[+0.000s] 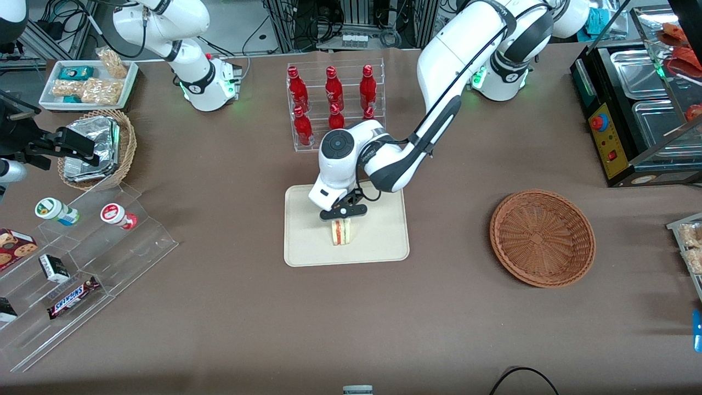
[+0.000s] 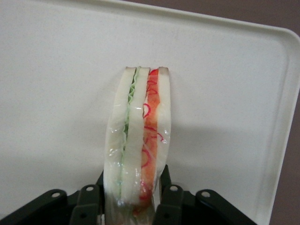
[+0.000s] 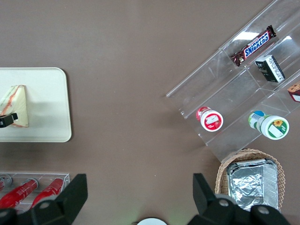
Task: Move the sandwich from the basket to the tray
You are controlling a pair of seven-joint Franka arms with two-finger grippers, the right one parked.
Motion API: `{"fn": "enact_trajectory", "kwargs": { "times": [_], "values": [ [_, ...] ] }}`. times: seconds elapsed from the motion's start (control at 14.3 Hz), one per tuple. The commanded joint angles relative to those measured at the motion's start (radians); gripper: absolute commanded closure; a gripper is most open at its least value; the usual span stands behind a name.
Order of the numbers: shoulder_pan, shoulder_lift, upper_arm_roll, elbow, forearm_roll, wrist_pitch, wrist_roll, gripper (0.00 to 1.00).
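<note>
The sandwich (image 1: 340, 232) stands on its edge on the cream tray (image 1: 384, 241), cut side with red and green layers facing the front camera. My left gripper (image 1: 342, 216) is right above it, low over the tray, shut on the sandwich with one finger on each bread face. The left wrist view shows the sandwich (image 2: 138, 136) between the black fingers (image 2: 165, 180) against the tray (image 2: 56, 70). The right wrist view shows the sandwich (image 3: 14, 107) resting on the tray (image 3: 47, 103). The reddish-brown basket (image 1: 542, 237) lies empty toward the working arm's end of the table.
A clear rack of red bottles (image 1: 334, 104) stands just farther from the front camera than the tray. Toward the parked arm's end are a paler basket with foil packets (image 1: 98, 148), a white snack tray (image 1: 88, 82) and a stepped acrylic shelf (image 1: 82, 247). A food warmer (image 1: 641, 109) stands at the working arm's end.
</note>
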State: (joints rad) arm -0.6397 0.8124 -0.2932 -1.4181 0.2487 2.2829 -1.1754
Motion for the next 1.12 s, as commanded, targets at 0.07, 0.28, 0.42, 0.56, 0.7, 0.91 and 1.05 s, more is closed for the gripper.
{"fn": "enact_trajectory", "kwargs": {
  "times": [0.07,0.28,0.42,0.56,0.7,0.91,1.05],
  "values": [
    [-0.002,-0.068,0.012,0.021,0.020,-0.038,-0.047,0.00],
    [0.034,-0.168,0.012,0.015,0.026,-0.182,-0.017,0.00],
    [0.081,-0.238,0.011,-0.022,0.014,-0.309,0.011,0.00],
    [0.126,-0.295,0.012,-0.097,0.018,-0.370,0.043,0.00],
    [0.227,-0.387,0.009,-0.200,0.017,-0.381,0.159,0.00],
    [0.368,-0.514,0.006,-0.350,0.006,-0.375,0.337,0.00],
    [0.437,-0.593,0.008,-0.398,-0.057,-0.394,0.495,0.00]
  ]
}}
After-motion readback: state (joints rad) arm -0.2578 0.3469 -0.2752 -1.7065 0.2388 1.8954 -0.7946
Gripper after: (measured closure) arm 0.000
